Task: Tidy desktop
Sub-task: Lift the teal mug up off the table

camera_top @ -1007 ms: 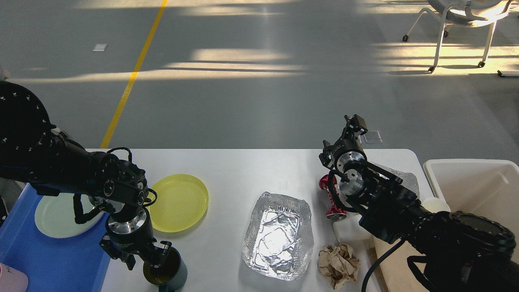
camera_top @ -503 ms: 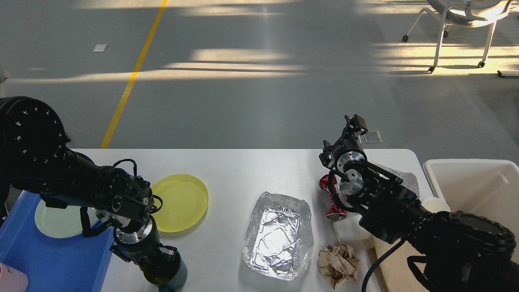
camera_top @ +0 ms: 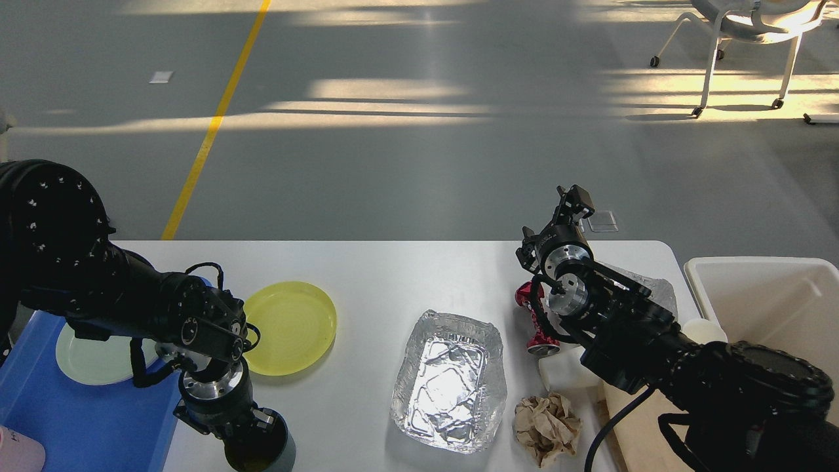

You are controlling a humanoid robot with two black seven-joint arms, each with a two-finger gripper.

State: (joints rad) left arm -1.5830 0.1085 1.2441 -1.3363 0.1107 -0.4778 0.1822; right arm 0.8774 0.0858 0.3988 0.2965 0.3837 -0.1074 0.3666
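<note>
Left claw (camera_top: 259,426) grips dark cup (camera_top: 272,449), bottom cut off; right claw (camera_top: 571,200) open, empty.

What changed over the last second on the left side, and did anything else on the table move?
The left gripper, at the dark green cylindrical cup, came down and closed, nudging it a little toward the near edge of the white desktop and slightly left. The right gripper, yellow round plate and foil tray stayed put.

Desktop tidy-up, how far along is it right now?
Early to midway. Looks done: a pale green plate lies in the blue tray. In hand: the left gripper is down at the dark cup; whether its jaws grip the rim is unclear. Left on the desktop: yellow plate, foil tray, crumpled paper, red can. The right gripper hovers, holding nothing.
</note>
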